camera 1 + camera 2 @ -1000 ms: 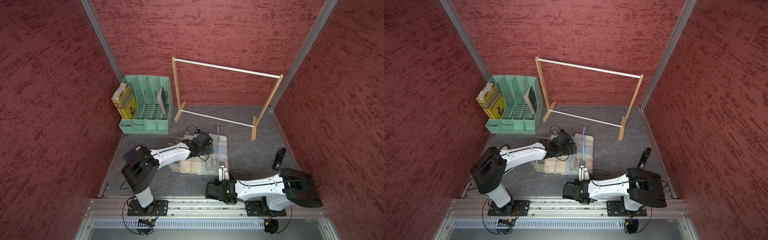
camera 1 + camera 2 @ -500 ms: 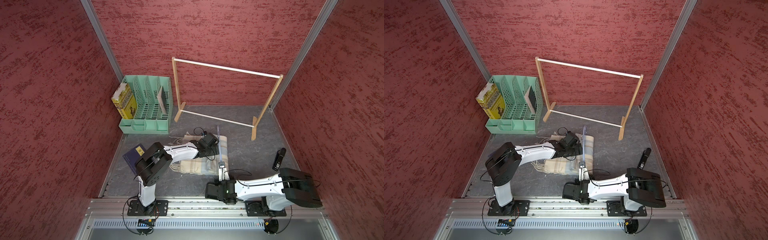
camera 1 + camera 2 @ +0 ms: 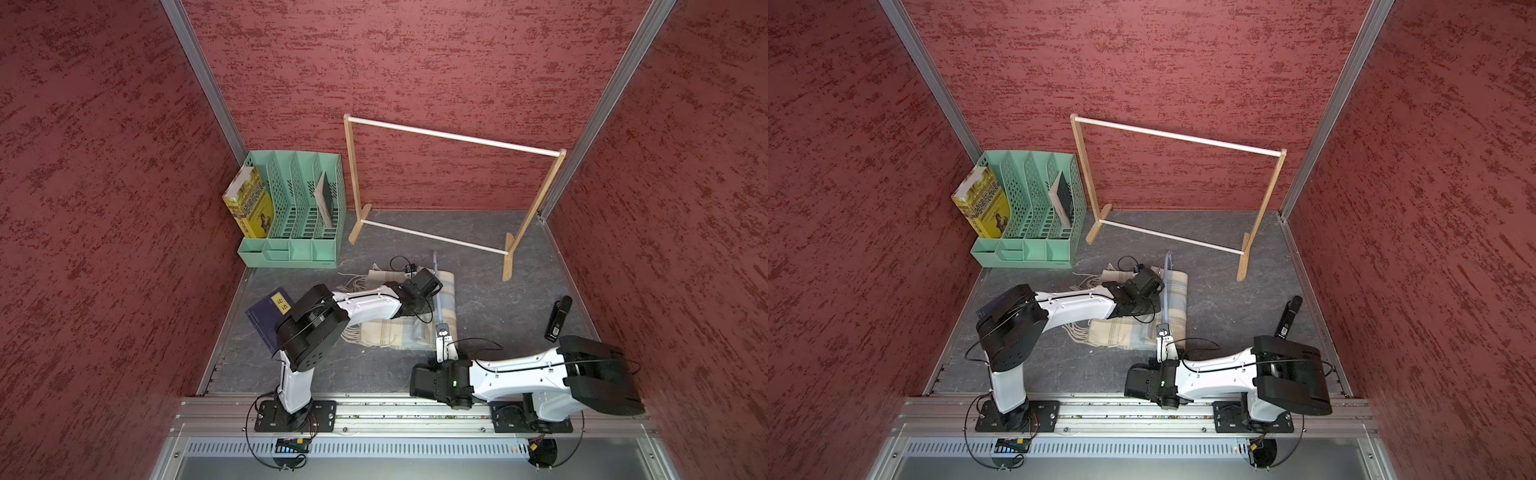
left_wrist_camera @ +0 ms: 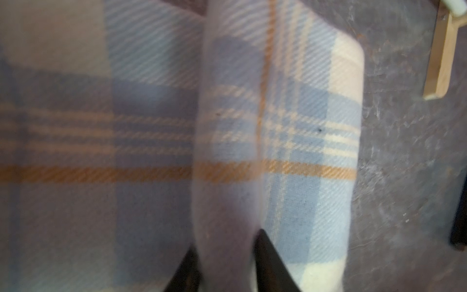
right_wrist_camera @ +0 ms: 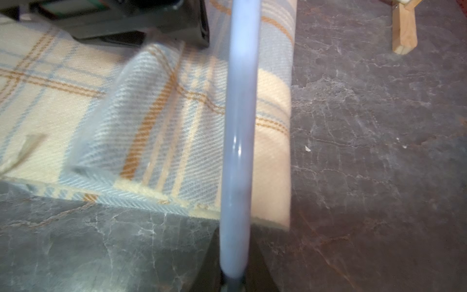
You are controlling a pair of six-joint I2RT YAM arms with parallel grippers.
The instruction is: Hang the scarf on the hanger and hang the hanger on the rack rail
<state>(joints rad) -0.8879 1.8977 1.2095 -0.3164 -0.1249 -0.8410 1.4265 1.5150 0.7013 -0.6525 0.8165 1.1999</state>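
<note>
The plaid cream and light-blue scarf (image 3: 395,332) (image 3: 1129,332) lies folded on the grey table in both top views. My left gripper (image 3: 430,297) (image 3: 1152,297) is down on its far part, close beside the hanger. In the left wrist view the gripper (image 4: 227,247) is shut on a raised ridge of the scarf (image 4: 303,126). My right gripper (image 3: 443,332) (image 3: 1163,330) (image 5: 233,242) is shut on the thin light-blue hanger (image 3: 439,307) (image 3: 1166,299) (image 5: 240,126). The hanger reaches out from it, low over the scarf (image 5: 164,113) near its folded right edge.
A wooden rack with a white rod (image 3: 453,137) stands at the back. A mint file organiser (image 3: 291,232) with a yellow book (image 3: 249,203) fills the back left corner. A dark blue book (image 3: 266,316) lies under my left arm. A black device (image 3: 557,318) lies at the right wall.
My left gripper slid right across the scarf toward the hanger and went from open to shut on a fold of cloth. The right arm and hanger stayed put.
</note>
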